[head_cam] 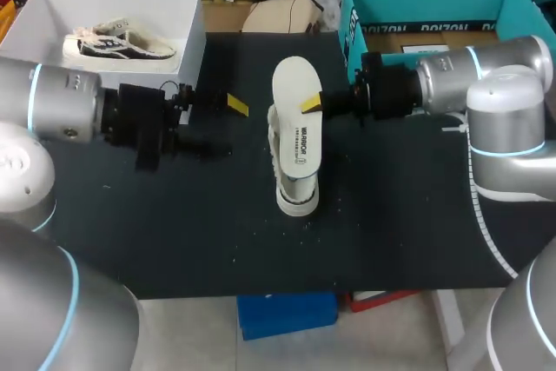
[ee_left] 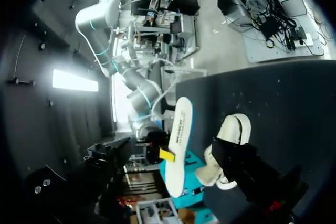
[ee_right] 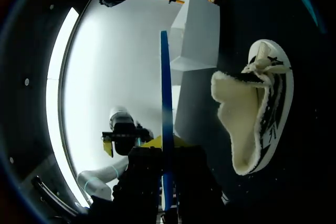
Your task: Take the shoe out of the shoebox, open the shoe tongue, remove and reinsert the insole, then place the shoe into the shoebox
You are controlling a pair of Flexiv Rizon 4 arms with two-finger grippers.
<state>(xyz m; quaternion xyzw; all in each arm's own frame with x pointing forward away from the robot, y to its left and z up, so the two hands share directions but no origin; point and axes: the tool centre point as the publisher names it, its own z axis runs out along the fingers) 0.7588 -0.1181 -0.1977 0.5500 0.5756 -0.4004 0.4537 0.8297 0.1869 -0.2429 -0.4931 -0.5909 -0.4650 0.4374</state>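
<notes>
- our right gripper (head_cam: 313, 103) pinching the insole (head_cam: 296, 132) above the shoe (head_cam: 296, 195) on the table (head_cam: 174, 232)
- our left gripper (head_cam: 226, 128) spread, near the insole, not touching

Light falls evenly from overhead onto the black table (head_cam: 174, 241), which soaks it up, so the white shoebox (head_cam: 187, 19) and the pale insole (head_cam: 295, 119) stand out bright against it. From the right wrist, a wide white glare washes out everything behind the insole, leaving its edge a dark blue line. From the left wrist the surroundings sit dim, with several hard patches of glare.
</notes>
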